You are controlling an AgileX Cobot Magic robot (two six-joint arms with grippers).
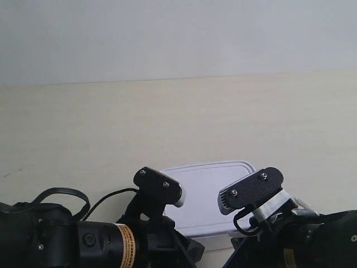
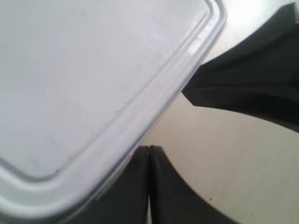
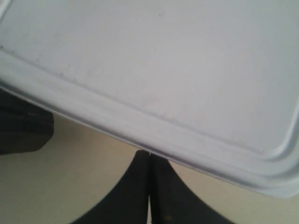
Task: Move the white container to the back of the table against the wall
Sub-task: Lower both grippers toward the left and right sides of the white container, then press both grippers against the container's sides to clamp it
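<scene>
The white container [image 1: 203, 192] lies flat on the cream table [image 1: 111, 128] near the front edge, between the two arms. Its lid fills the left wrist view [image 2: 84, 79] and the right wrist view [image 3: 177, 60]. My left gripper [image 2: 149, 150] is shut, its black tips touching the container's rim at one side. My right gripper [image 3: 149, 155] is shut too, tips pressed against the rim's long edge. Neither holds anything. The pale wall [image 1: 178, 33] stands far behind the container, across a wide stretch of table.
The dark body of the other arm shows at the edge of each wrist view [image 2: 252, 84] [image 3: 23, 126]. A black cable [image 1: 61, 195] loops over the arm at the exterior view's left.
</scene>
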